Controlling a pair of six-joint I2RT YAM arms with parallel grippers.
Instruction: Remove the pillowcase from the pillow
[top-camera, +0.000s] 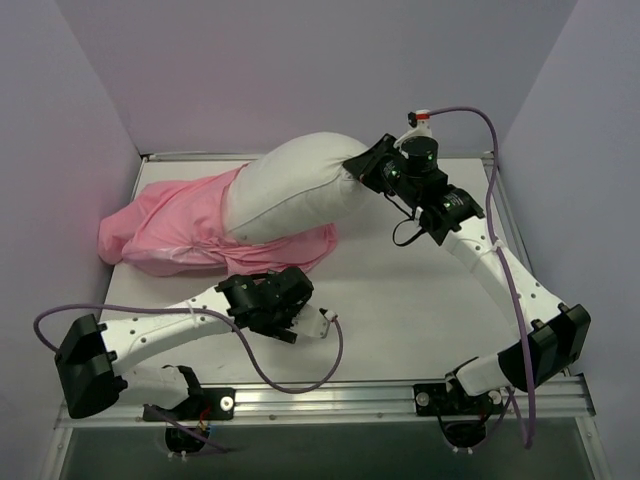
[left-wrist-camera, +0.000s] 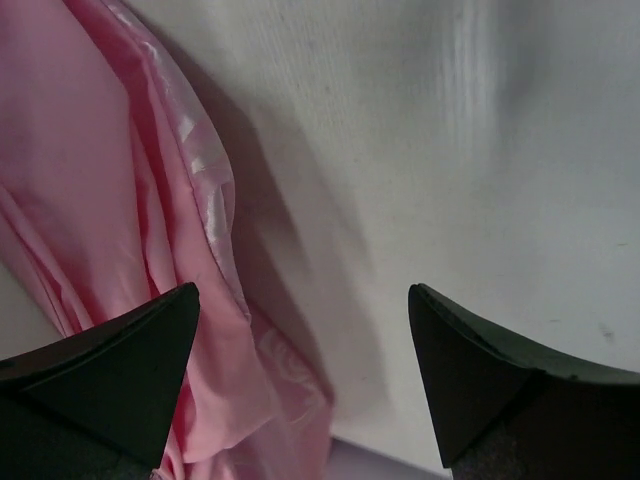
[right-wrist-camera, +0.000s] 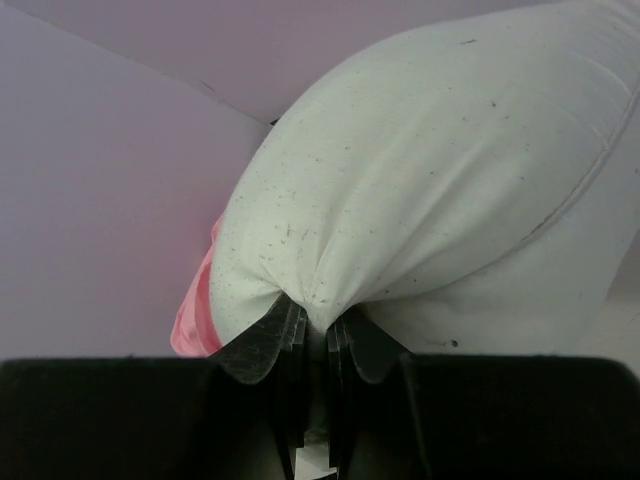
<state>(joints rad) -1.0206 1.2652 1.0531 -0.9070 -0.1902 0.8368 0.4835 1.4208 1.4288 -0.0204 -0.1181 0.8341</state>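
White bench (top-camera: 400, 300), lilac walls. Midway through stripping: pillow (top-camera: 290, 190) mostly out of pillowcase (top-camera: 175, 230), both along far edge, pink toward left. Right gripper (right-wrist-camera: 315, 320) pinching pillow corner; left gripper (left-wrist-camera: 303, 300) spread, empty, beside pink hem. Next, likely: clamp hem, pull apart.

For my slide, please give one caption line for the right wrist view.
Right gripper shut on a corner of the speckled white pillow, pink pillowcase peeking behind it.
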